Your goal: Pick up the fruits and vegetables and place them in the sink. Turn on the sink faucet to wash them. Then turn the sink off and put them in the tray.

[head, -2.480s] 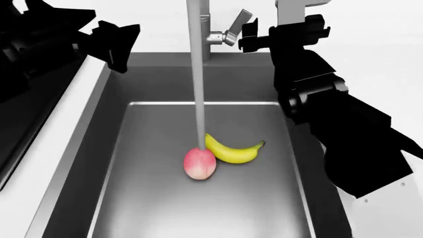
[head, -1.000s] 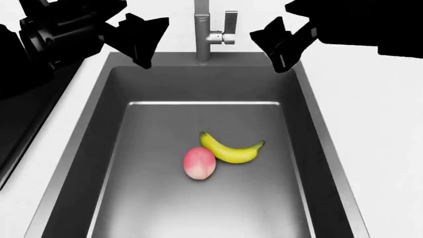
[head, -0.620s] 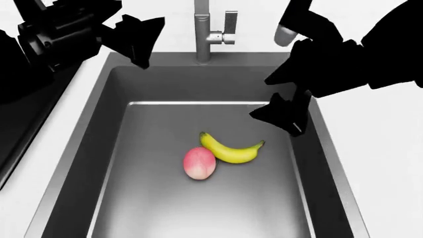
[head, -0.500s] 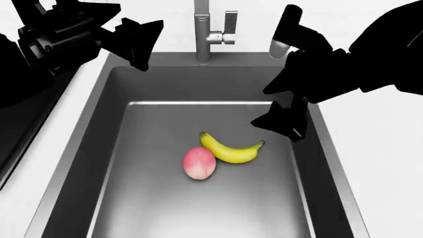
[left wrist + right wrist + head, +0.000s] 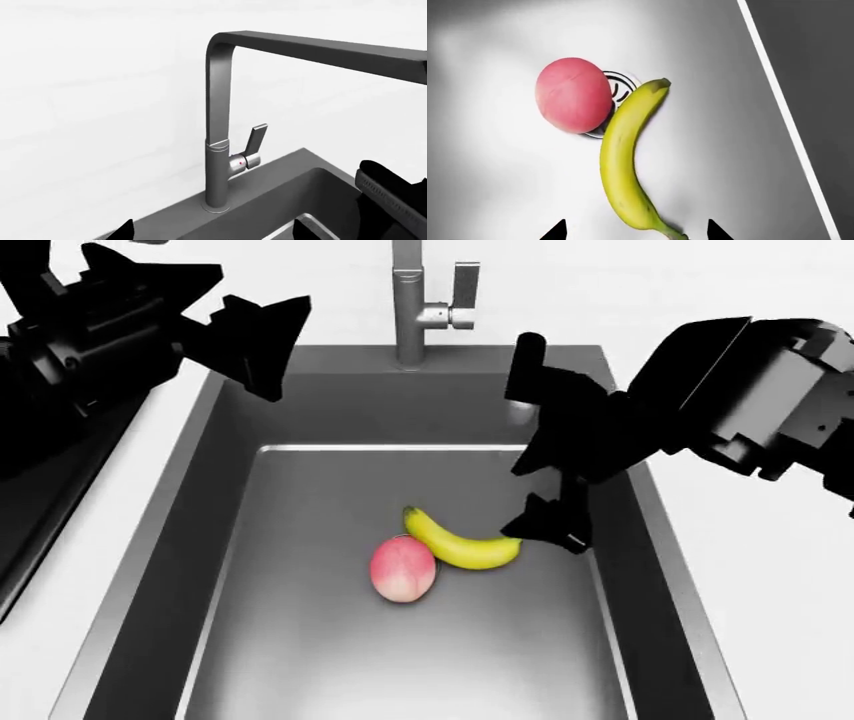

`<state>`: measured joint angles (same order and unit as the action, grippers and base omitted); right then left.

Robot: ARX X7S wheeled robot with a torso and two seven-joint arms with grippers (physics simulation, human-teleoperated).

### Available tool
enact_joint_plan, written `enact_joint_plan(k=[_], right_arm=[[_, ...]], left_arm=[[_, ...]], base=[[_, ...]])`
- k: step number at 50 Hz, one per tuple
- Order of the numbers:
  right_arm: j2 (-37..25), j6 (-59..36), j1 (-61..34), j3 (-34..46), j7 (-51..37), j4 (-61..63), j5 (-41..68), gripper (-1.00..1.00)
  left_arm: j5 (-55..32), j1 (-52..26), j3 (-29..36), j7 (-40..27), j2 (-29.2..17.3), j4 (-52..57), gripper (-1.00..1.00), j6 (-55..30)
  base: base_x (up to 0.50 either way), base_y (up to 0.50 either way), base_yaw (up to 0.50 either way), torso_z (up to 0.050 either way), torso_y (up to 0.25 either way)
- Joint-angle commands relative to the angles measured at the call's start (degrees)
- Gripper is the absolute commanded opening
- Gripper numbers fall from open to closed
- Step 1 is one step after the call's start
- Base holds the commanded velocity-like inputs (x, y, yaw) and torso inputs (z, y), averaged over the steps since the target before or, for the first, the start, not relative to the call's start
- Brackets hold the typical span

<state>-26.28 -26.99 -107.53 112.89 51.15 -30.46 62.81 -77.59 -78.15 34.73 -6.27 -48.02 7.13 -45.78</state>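
right gripper [image 5: 550,525] fingers [image 5: 554,231] spread open, empty, straddling the banana [image 5: 461,541] stem end; peach [image 5: 402,568] touches it in the sink [image 5: 240,540].
left gripper [image 5: 260,345] open, empty, near the faucet [image 5: 407,300].

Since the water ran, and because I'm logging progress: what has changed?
The stream has stopped and the faucet lever stands upright. The right gripper left it and descended, open, over the banana. Peach, banana and left gripper barely moved.

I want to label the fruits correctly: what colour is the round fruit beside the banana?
The peach is pink-red; the right wrist view shows it best.
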Motion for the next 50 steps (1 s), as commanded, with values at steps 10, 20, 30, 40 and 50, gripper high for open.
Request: enact_joint_plan(k=[10, 20, 30, 40, 50], right_arm=[[7.07, 8.23, 6.39, 0.45, 3.96, -12.96, -5.81, 1.00], [10.99, 13.78, 8.84, -0.53, 6.78, -20.38, -7.57, 1.00], [10.37, 13.22, 9.41, 0.19, 6.21, -16.53, -8.02, 1.00], [10.60, 12.64, 9.76, -0.03, 5.54, -14.40, -7.75, 1.00], [10.83, 12.84, 11.24, -0.39, 4.98, -14.83, -7.62, 1.00]], left_arm=[[-2.33, 2.25, -1.44, -1.62, -1.92, 2.94, 1.00, 0.71], [-2.69, 2.37, -1.20, -2.59, -1.79, 3.40, 1.00, 0.21], [-3.13, 2.35, -1.37, -2.95, -1.93, 3.91, 1.00, 0.10], [-4.36, 2.53, -2.06, -3.73, -3.04, 5.22, 1.00, -0.11], [-4.45, 3.32, -2.42, -3.76, -3.76, 6.13, 1.00, 0.40]], base=[[0.00, 0.00, 0.00, 0.000, -0.096], [0.00, 0.00, 0.00, 0.000, 0.000], [0.00, 0.00, 0.00, 0.000, 0.000], [0.00, 0.00, 0.00, 0.000, 0.000], [0.00, 0.00, 0.00, 0.000, 0.000]])
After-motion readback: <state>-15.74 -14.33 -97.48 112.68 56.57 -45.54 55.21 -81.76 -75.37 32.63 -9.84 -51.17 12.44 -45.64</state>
